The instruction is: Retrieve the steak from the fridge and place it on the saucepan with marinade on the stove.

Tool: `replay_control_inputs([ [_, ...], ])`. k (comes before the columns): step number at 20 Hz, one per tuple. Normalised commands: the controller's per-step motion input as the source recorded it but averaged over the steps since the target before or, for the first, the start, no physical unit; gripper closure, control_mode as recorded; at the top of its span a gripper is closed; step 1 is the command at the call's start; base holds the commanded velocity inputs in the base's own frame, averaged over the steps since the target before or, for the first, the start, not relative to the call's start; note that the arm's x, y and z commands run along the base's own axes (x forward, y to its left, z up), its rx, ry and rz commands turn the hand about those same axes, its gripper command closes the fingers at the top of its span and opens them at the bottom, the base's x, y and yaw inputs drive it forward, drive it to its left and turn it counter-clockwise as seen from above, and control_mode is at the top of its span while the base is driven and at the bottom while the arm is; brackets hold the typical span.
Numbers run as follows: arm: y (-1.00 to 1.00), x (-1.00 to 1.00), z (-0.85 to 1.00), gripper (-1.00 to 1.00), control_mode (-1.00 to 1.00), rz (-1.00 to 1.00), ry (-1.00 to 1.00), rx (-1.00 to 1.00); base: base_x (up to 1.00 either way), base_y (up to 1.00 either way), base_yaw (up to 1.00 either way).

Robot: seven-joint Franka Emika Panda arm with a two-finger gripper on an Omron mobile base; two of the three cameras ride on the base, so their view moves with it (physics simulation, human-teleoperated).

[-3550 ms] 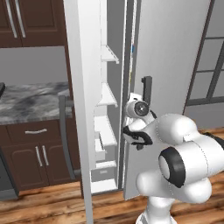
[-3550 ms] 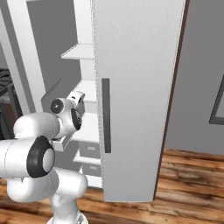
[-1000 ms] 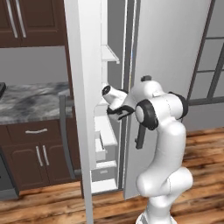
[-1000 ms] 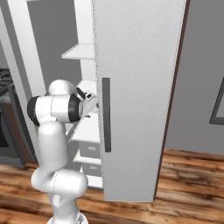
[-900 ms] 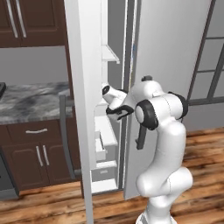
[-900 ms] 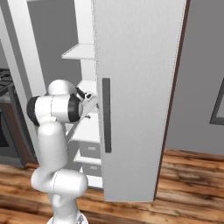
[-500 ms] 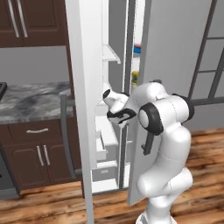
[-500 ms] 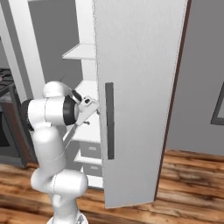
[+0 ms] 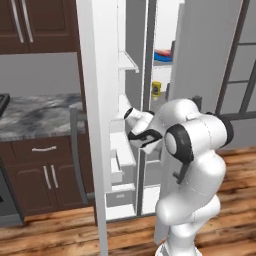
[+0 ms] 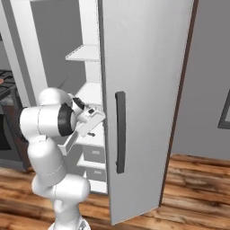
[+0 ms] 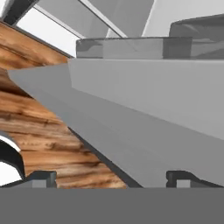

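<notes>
The fridge (image 9: 100, 100) stands with its left door swung wide and its right door (image 10: 143, 90) partly open. My gripper (image 9: 143, 137) sits low in the gap between the doors, against the right door's inner edge (image 10: 100, 117). In the hand view its fingertips (image 11: 42, 177) stand far apart, open, with the grey door edge (image 11: 131, 131) running past them and nothing gripped. On an upper shelf rests a blue plate (image 9: 163, 53) with the steak on it. A corner of the stove (image 10: 4, 87) shows at far left. Saucepan and marinade are out of view.
White shelves line the left compartment close to my hand. A small yellow jar (image 9: 156, 88) stands on a middle shelf. The right door's dark bar handle (image 10: 120, 132) faces outward. A granite counter (image 9: 35, 112) over dark cabinets lies left; wood floor (image 11: 39, 118) lies below.
The right fridge door has swung further open, showing the blue plate and yellow jar inside. My arm has folded in and the hand has dropped lower in the gap. The jaws stayed open.
</notes>
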Motion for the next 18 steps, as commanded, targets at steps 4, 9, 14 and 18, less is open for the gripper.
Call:
replay_control_inputs([
  [4, -1.0, -0.55, -0.23, -1.0, -1.0, -0.2, 0.06, 0.05, 0.0, 0.0, 0.0],
  [9, -1.0, -0.46, -0.26, -1.0, -1.0, -0.18, 0.06, 0.1, 0.0, 0.0, 0.0],
  [14, -1.0, -0.43, -0.28, -1.0, -1.0, -0.16, 0.07, 0.12, 0.0, 0.0, 0.0],
  [18, -1.0, -0.46, -0.31, -1.0, -1.0, -0.15, 0.1, 0.12, 0.0, 0.0, 0.0],
])
